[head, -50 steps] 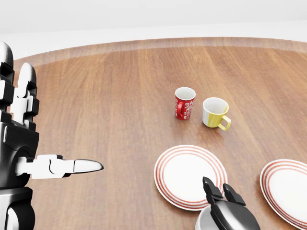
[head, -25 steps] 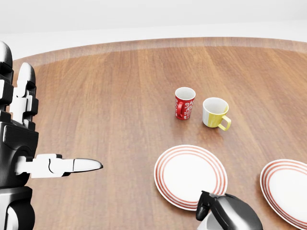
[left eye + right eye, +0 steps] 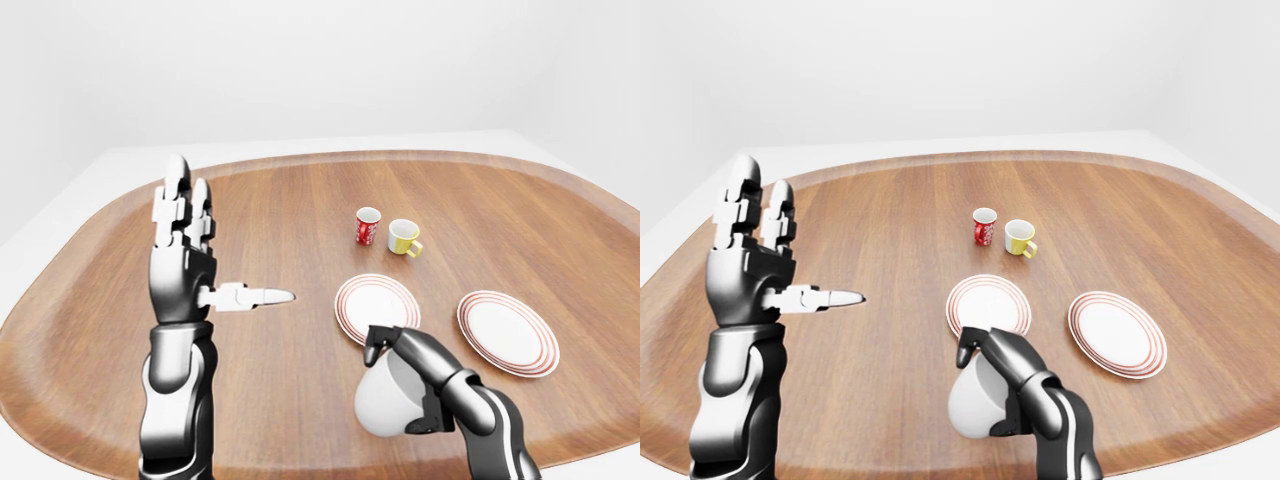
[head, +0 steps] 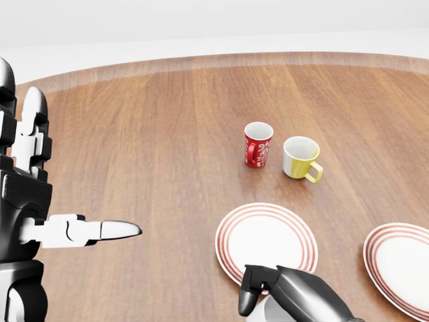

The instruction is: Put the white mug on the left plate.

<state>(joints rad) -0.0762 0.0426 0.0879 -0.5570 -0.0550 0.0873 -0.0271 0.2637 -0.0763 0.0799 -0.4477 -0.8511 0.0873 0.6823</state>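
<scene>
Right hand [image 3: 400, 350] clenched around the white mug [image 3: 385, 402], fingers curled over the rim and down its side; mug held off the wooden table [image 3: 300, 210], tilted, near the bottom of the left-eye view. Positioned just below the near edge of the left plate [image 3: 377, 308], not on it. In the head view only a sliver of the mug visible under the dark fingers at the bottom edge, overlapping the plate's lower rim.

Left hand [image 3: 185, 250] raised upright at the left of the left-eye view, released: two fingers pointing up, thumb [image 3: 250, 296] stretched sideways toward the right, holding nothing, well apart from the mugs and plates.

Right plate [image 3: 507, 332], white with red rings like the left one, lying to the right, apart from it. Red patterned mug [image 3: 368, 226] and yellow mug [image 3: 403, 237] standing upright just beside each other above the left plate, yellow handle turned toward the lower right.
</scene>
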